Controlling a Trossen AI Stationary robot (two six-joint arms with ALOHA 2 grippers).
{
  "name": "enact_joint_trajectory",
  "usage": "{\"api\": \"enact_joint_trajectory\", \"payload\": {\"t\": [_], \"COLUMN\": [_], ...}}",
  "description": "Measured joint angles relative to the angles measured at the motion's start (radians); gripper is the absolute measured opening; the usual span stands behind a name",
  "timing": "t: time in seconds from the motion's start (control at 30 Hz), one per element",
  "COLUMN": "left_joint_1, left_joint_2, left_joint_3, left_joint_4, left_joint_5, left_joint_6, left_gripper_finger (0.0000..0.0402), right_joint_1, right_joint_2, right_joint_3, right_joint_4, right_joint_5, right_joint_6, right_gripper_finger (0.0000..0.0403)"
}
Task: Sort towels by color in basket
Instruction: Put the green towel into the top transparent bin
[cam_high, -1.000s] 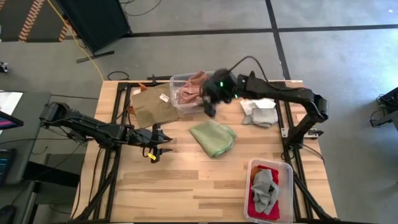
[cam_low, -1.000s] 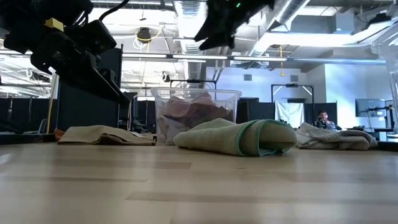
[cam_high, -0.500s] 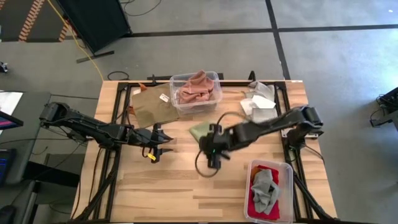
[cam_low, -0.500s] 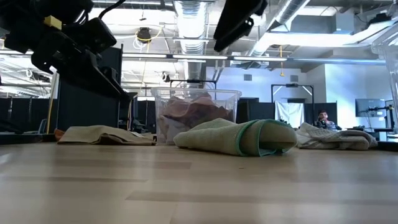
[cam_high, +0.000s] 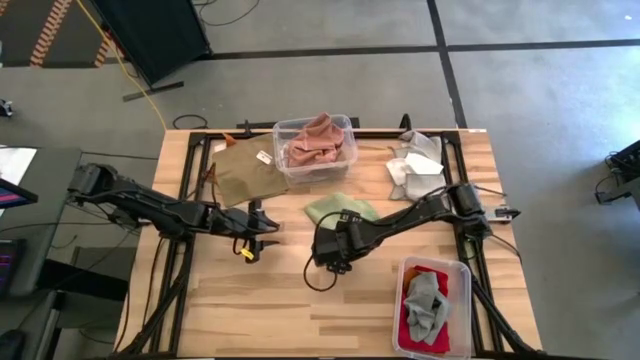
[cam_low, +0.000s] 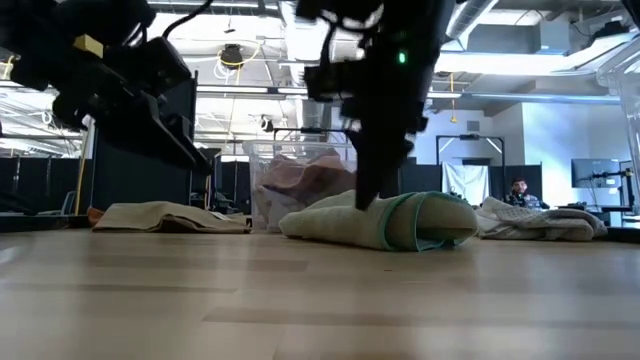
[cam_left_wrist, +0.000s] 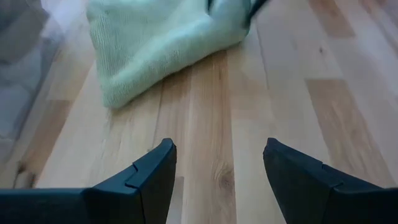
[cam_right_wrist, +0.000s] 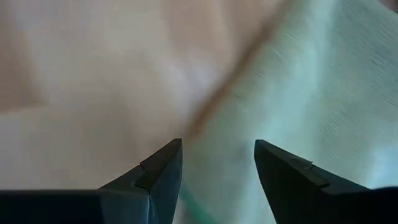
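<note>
A light green towel (cam_high: 328, 208) lies flat at mid-table; it also shows in the low view (cam_low: 410, 222). My right gripper (cam_high: 335, 250) is open and points down at the towel's near edge (cam_right_wrist: 311, 81), low over the cloth (cam_low: 368, 195). My left gripper (cam_high: 262, 232) is open and waits left of the towel, with nothing between its fingers (cam_left_wrist: 217, 162). A tan towel (cam_high: 245, 172) lies flat at the far left. Pink and rust towels fill a clear bin (cam_high: 345, 125) at the far edge. Red and grey towels lie in a second bin (cam_high: 405, 275) at the near right. My right gripper comes at the green towel's near edge (cam_right_wrist: 261, 112) from above, fingers apart and pointing down. One finger (cam_right_wrist: 158, 171) is over the bare wood and the other (cam_right_wrist: 283, 171) over the cloth. Whether the fingertips touch the cloth, I cannot tell.
White and grey towels (cam_high: 415, 172) lie in a heap at the far right. The right arm's forearm (cam_high: 420, 210) stretches low across the table from the right. Bare wood (cam_high: 270, 290) lies between the two grippers and the near edge.
My right gripper has swung from above the far bin toward the near edge, then come down low over the green towel's near edge. The towels have stayed where they were.
</note>
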Motion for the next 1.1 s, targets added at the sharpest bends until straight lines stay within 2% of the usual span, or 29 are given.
{"api": "enact_joint_trajectory", "payload": {"t": [0.47, 0.8, 0.93, 1.1], "left_joint_1": [-0.006, -0.033, -0.033, -0.033], "left_joint_2": [0.195, 0.201, 0.201, 0.201], "left_joint_3": [0.001, 0.000, 0.000, 0.000], "left_joint_4": [0.127, 0.159, 0.159, 0.164], "left_joint_5": [0.030, 0.034, 0.034, 0.033], "left_joint_6": [-0.029, -0.029, -0.029, -0.029], "left_gripper_finger": [0.0231, 0.0231, 0.0231, 0.0231], "right_joint_1": [-0.015, -0.026, -0.025, -0.025], "right_joint_2": [0.030, 0.029, 0.028, 0.028], "right_joint_3": [-0.051, -0.120, -0.131, -0.134], "right_joint_4": [0.098, 0.125, 0.122, 0.120], "right_joint_5": [0.023, 0.019, 0.026, 0.026], "right_joint_6": [0.055, 0.129, 0.132, 0.126], "right_gripper_finger": [0.0232, 0.0231, 0.0218, 0.0181]}}
